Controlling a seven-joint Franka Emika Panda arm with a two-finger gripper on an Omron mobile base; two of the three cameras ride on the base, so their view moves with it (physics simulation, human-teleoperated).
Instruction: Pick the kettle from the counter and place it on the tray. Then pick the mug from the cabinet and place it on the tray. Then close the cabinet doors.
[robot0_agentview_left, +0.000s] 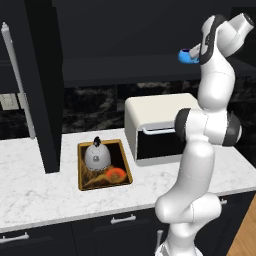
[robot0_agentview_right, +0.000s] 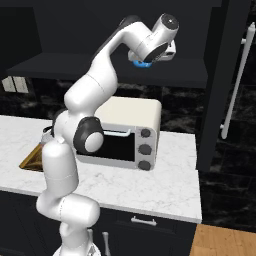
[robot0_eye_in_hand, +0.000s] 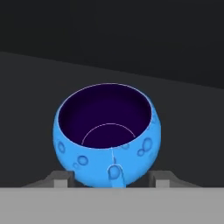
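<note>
The blue mug (robot0_eye_in_hand: 109, 135) stands on the dark shelf of the open cabinet (robot0_agentview_left: 125, 67), handle towards the hand. My gripper (robot0_eye_in_hand: 111, 179) reaches into the cabinet, and its fingertips (robot0_eye_in_hand: 61, 178) lie against the mug's lower sides, left and right. The mug (robot0_agentview_left: 187, 56) (robot0_agentview_right: 141, 63) peeks out beside the gripper (robot0_agentview_left: 194, 52) (robot0_agentview_right: 150, 57) in both base views. The grey kettle (robot0_agentview_left: 97, 155) sits upright on the golden-rimmed tray (robot0_agentview_left: 125, 175) on the marble counter (robot0_agentview_left: 40, 190). Both cabinet doors (robot0_agentview_left: 42, 100) (robot0_agentview_right: 220, 100) stand open.
A white toaster oven (robot0_agentview_left: 155, 130) stands on the counter right of the tray, under the arm. Each open door's long silver handle (robot0_agentview_left: 17, 80) (robot0_agentview_right: 235, 85) juts out sideways, away from the cabinet's opening. Dark drawers (robot0_agentview_left: 122, 220) run below the counter's front edge.
</note>
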